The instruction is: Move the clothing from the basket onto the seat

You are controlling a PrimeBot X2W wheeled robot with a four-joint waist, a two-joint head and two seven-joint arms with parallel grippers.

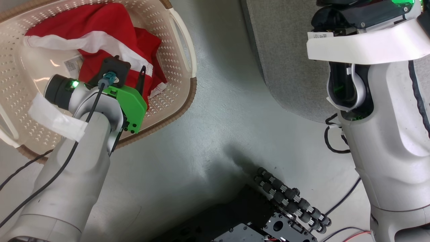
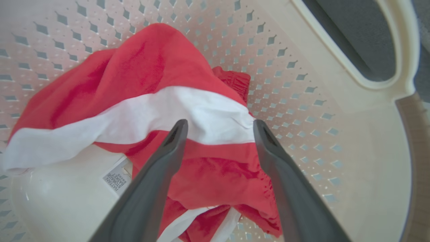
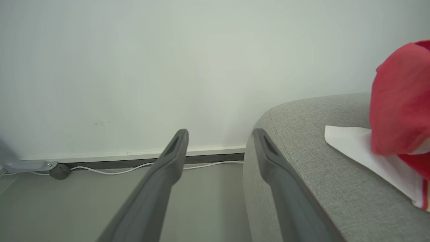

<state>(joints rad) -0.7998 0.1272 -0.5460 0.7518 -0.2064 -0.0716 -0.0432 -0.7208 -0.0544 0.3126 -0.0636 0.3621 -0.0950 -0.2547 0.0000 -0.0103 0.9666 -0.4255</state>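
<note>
The basket (image 1: 174,43) stands on the floor at the upper left of the head view, and its perforated wall (image 2: 295,84) also appears in the left wrist view. Red clothing with a white stripe (image 1: 100,40) lies crumpled inside it. My left gripper (image 2: 220,126) hangs open just above that clothing (image 2: 161,74), fingers spread over the white band, nothing held. My right gripper (image 3: 220,134) is open and empty beside the rounded edge of the grey seat (image 3: 302,158). A red garment with a white panel (image 3: 399,101) lies on the seat. In the head view the seat (image 1: 285,50) is at top right.
A printed label (image 2: 117,178) is stuck on the basket's bare bottom. My pale right forearm (image 1: 386,117) fills the right side. The robot's dark base with rollers (image 1: 292,201) is at the bottom. A wall and a white cable (image 3: 111,169) along the baseboard lie beyond the seat.
</note>
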